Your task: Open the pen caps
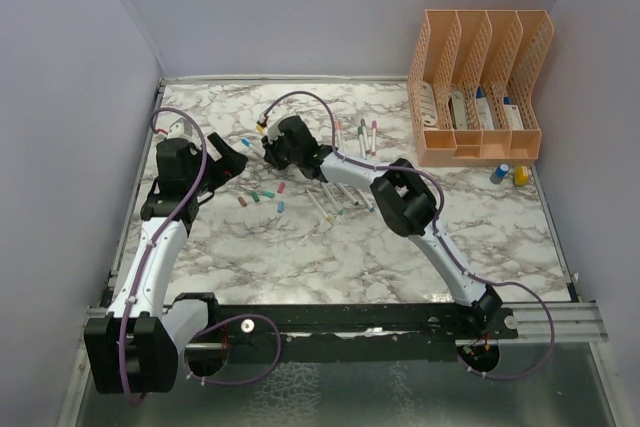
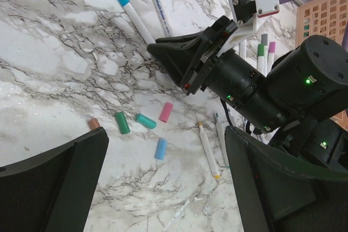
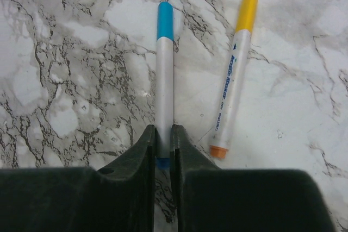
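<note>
My right gripper [image 3: 163, 134] is shut on the rear end of a white pen with a blue cap [image 3: 165, 80] that lies on the marble table; the cap is on. A yellow-capped pen [image 3: 234, 74] lies beside it to the right. In the left wrist view the right gripper [image 2: 163, 50] points at both pens [image 2: 133, 14]. My left gripper [image 2: 166, 161] is open and empty above loose caps: orange [image 2: 94, 124], green [image 2: 122, 123], teal [image 2: 145, 121], pink [image 2: 166, 112], blue [image 2: 161, 149]. Two uncapped pens [image 2: 208, 150] lie to the right of them. In the top view the grippers are close together [image 1: 272, 142], [image 1: 232, 162].
A peach lattice organiser [image 1: 480, 87] stands at the back right, with blue [image 1: 500, 174] and yellow [image 1: 521, 176] bottle-like items in front of it. More pens lie at mid table [image 1: 330, 202] and further back [image 1: 365, 137]. Grey walls enclose the table.
</note>
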Controlling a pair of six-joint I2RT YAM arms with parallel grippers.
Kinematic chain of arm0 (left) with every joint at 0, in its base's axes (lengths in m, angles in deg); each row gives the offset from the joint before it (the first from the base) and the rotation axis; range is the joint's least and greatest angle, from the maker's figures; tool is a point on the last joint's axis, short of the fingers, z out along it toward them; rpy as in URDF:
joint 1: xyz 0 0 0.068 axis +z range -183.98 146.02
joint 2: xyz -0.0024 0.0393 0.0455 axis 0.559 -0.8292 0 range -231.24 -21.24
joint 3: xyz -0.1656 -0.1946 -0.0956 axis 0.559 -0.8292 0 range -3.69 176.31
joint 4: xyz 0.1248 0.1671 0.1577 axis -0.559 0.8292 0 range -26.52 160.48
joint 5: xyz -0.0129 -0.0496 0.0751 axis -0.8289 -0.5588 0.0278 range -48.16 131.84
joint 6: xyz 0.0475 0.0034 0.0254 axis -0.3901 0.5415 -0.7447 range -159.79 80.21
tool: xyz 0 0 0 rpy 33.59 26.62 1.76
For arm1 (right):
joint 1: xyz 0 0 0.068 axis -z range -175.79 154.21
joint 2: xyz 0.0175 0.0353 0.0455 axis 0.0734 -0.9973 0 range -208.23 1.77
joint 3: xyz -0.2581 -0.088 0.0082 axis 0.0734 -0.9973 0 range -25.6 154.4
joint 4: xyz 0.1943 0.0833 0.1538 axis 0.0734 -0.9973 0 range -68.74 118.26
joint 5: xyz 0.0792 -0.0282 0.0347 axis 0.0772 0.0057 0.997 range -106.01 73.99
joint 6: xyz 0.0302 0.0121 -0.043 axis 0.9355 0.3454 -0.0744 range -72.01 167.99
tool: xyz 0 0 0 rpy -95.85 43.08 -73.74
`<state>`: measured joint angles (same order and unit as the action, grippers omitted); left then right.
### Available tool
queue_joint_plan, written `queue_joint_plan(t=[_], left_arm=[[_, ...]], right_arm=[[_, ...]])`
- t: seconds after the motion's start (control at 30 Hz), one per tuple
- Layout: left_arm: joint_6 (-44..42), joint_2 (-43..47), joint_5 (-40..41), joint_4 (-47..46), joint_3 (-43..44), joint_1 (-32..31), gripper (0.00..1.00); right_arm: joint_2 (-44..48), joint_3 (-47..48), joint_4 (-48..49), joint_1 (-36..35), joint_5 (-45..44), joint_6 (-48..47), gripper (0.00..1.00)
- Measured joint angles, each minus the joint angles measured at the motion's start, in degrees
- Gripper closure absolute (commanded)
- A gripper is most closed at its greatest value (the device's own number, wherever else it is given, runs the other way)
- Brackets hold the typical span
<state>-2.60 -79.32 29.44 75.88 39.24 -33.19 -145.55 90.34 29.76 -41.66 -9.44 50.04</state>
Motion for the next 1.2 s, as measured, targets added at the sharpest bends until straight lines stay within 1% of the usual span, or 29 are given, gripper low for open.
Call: queue_joint_plan(t=[0.07, 0.23, 0.37, 0.5, 0.6, 0.73, 0.87, 1.07, 1.2], left_arm=[[0.5, 0.0, 0.0, -0.2, 0.0, 0.0, 0.09], [1.7, 0.1, -0.1, -0.8, 0.0, 0.0, 0.09], [3.3, 0.1, -0.5, -3.0, -1.0, 0.0, 0.09], [5.8, -1.0, -2.7, -6.4, -2.6, 0.0, 0.11], [8.2, -4.1, -4.7, -9.2, -3.2, 0.0, 0.11], [11.3, -8.9, -7.0, -13.7, -3.0, 0.0, 0.11], [14.0, -13.8, -9.1, -17.3, -0.9, -0.1, 0.11], [17.8, -19.4, -11.0, -24.0, 3.0, -1.0, 0.11], [19.6, -22.4, -11.5, -27.0, 5.5, -4.2, 0.11]], right_arm=[[0.9, -1.2, 0.0, -0.2, -0.5, 0.6, 0.99], [3.9, -5.7, 0.1, -0.6, -1.9, 1.3, 0.99], [7.2, -10.1, -0.1, -0.7, -3.5, 2.6, 0.99], [13.5, -17.2, 0.2, -0.7, -5.2, 3.9, 0.99], [20.0, -21.8, -0.3, -0.7, -6.9, 4.4, 0.99], [29.2, -25.3, -1.1, -0.7, -9.0, 5.0, 0.99], [38.5, -30.8, -1.7, -0.7, -10.4, 5.7, 0.99], [46.8, -38.1, -3.9, -0.7, -11.6, 6.5, 0.99], [49.4, -40.8, -5.9, -0.7, -12.0, 6.8, 0.99]])
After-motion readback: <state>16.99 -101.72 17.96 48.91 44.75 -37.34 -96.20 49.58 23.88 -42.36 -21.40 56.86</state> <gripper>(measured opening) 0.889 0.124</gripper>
